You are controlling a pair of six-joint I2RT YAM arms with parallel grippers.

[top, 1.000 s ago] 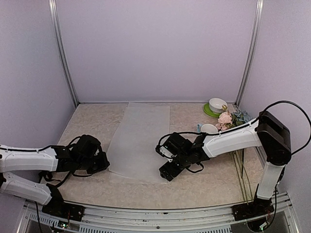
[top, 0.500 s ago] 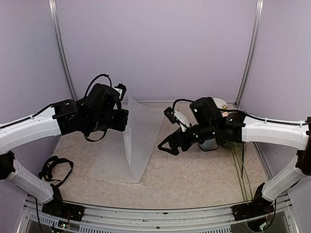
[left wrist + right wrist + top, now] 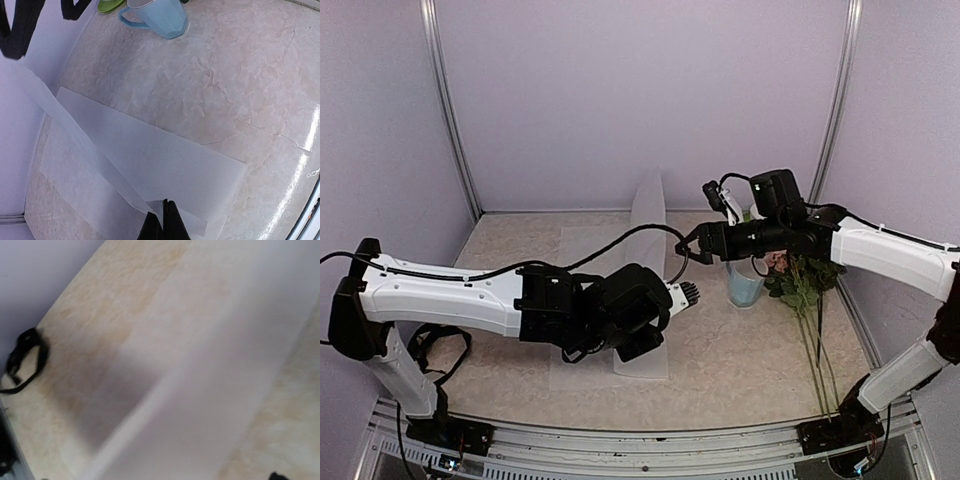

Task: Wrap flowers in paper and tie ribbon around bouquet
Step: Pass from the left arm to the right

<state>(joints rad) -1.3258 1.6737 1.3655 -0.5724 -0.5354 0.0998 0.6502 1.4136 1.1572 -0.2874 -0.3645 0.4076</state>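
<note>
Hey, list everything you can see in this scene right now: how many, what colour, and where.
paper: one, frosted white, mid-table, part lifted upright
mug: one, light blue, right of the paper
flowers: one bunch, pink and blue, right of the mug
ribbon: one, black, near-left of table
saucer: one, green, beyond the mug, mostly hidden
table: one, beige marble
left tool: black, shut on the paper
right tool: black, open, beside the raised paper

Lilac walls [image 3: 640,100], beige marbled tabletop [image 3: 740,370], aluminium posts [image 3: 452,110].
</note>
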